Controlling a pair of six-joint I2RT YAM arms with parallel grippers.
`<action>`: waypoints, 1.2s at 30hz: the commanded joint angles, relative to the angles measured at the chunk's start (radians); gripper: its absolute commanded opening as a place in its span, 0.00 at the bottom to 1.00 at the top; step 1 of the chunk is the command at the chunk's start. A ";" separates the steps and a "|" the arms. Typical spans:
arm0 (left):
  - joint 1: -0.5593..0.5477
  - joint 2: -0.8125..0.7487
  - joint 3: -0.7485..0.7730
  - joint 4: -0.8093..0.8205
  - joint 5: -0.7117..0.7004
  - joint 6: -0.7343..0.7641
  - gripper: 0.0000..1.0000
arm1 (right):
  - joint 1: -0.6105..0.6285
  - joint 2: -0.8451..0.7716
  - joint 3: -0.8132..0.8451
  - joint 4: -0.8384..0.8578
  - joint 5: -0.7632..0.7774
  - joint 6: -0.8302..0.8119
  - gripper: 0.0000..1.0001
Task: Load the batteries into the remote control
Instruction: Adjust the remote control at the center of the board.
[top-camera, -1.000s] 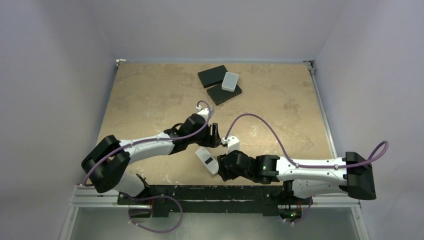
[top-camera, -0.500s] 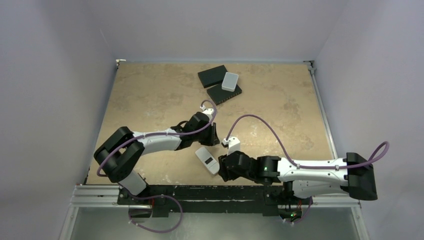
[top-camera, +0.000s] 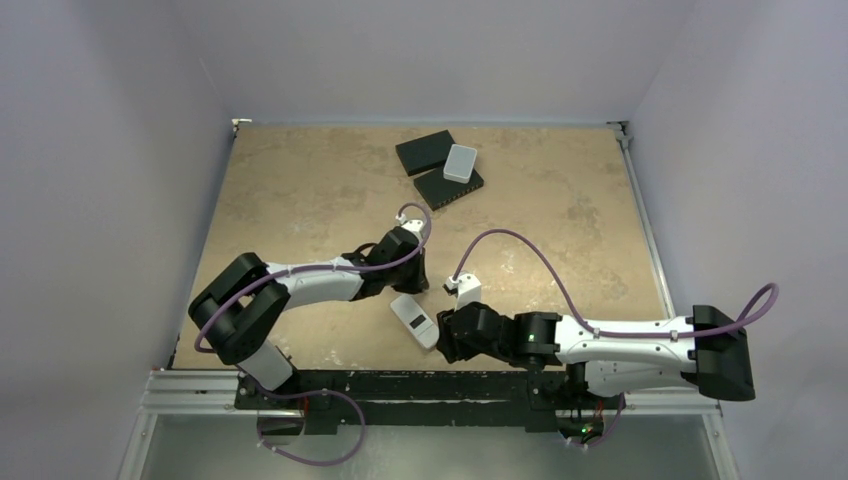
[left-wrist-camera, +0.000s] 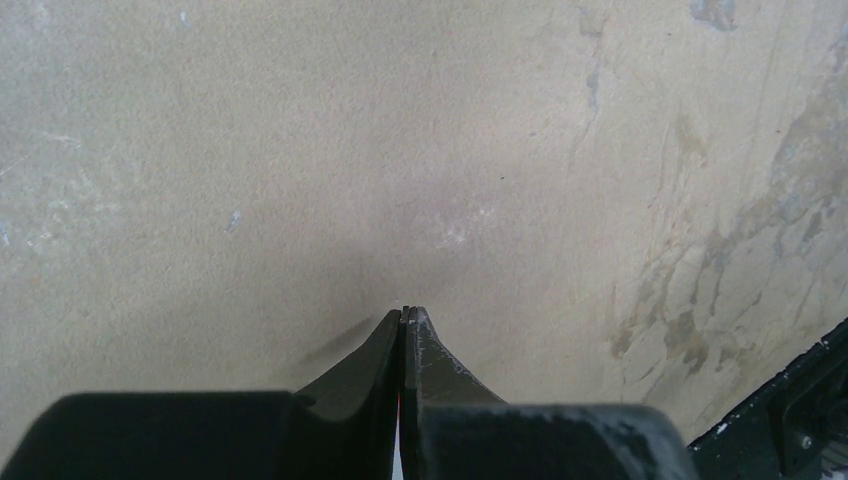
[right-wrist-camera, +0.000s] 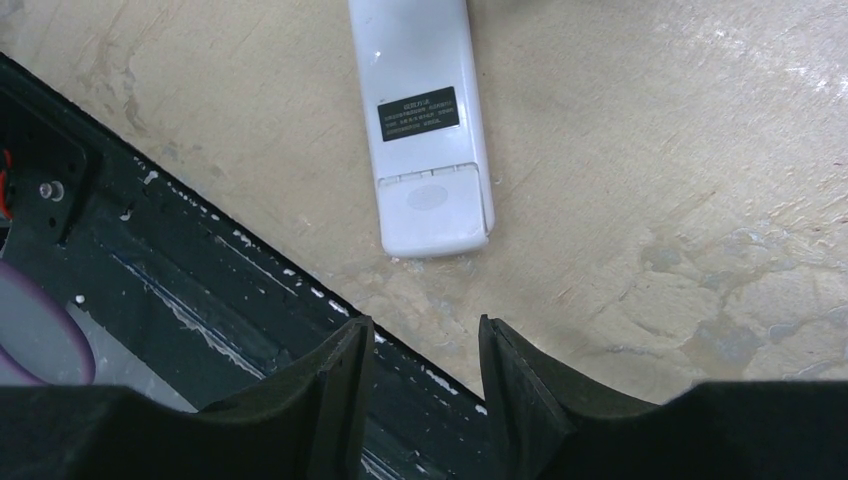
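The remote control (right-wrist-camera: 422, 120) lies flat on the table with its plain white back up, showing a dark rectangular label and a cover at its near end. In the top view the remote control (top-camera: 413, 320) sits between the two grippers. My right gripper (right-wrist-camera: 425, 340) stands open just short of its near end, above the table's front edge, with nothing between the fingers. My left gripper (left-wrist-camera: 405, 312) is shut, its tips pressed together over bare table; in the top view my left gripper (top-camera: 420, 284) is just beyond the remote's far end. The batteries are not in view.
Two black flat boxes (top-camera: 424, 151) (top-camera: 449, 187) lie at the back of the table, with a pale grey rounded box (top-camera: 460, 162) resting on them. A black rail (right-wrist-camera: 200, 290) runs along the table's near edge under my right gripper.
My left gripper has closed from open to shut and drawn slightly nearer to the remote's far end, its arm folding in. The right arm and the remote have hardly moved.
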 joint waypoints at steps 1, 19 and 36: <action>0.008 -0.019 -0.010 -0.051 -0.062 0.021 0.00 | -0.003 0.002 -0.002 0.013 0.003 0.023 0.51; 0.008 -0.037 -0.058 -0.145 -0.084 0.005 0.00 | -0.003 -0.002 -0.011 -0.001 0.018 0.031 0.51; 0.008 -0.152 -0.204 -0.136 -0.068 -0.049 0.00 | -0.002 0.045 0.021 -0.038 0.099 0.122 0.54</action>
